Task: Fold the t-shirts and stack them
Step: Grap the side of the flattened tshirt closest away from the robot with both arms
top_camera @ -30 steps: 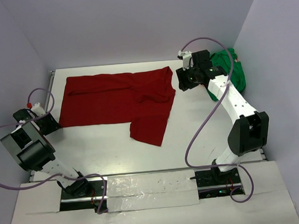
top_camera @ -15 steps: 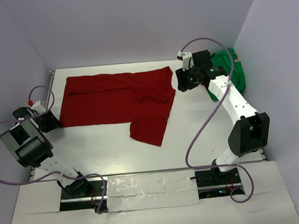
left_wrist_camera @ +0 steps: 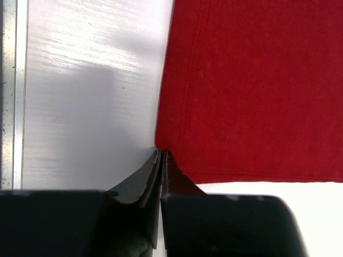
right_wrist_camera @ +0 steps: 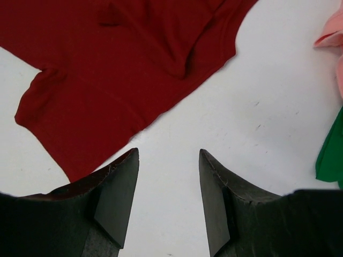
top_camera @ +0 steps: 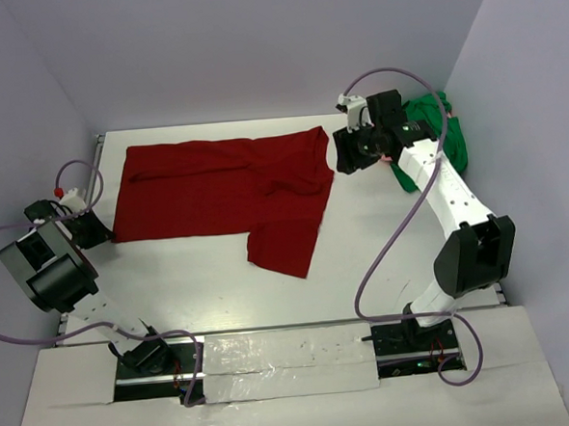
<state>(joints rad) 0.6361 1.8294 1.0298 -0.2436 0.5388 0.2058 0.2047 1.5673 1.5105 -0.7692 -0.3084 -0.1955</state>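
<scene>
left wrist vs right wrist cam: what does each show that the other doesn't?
Left wrist only: left claw, fingers together at the corner of the maroon shirt, pinch unclear; metal edge rail. Right wrist only: right claw open above the table, plus slivers of the pink shirt and green shirt. Both: the maroon shirt and the table.

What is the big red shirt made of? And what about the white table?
The red shirt looks like soft, matte knit cloth, probably cotton: it wrinkles and has a stitched hem. The table looks like a hard, smooth white board, slightly glossy, with faint streaks and reflections; plastic or coated wood, I cannot tell.
</scene>
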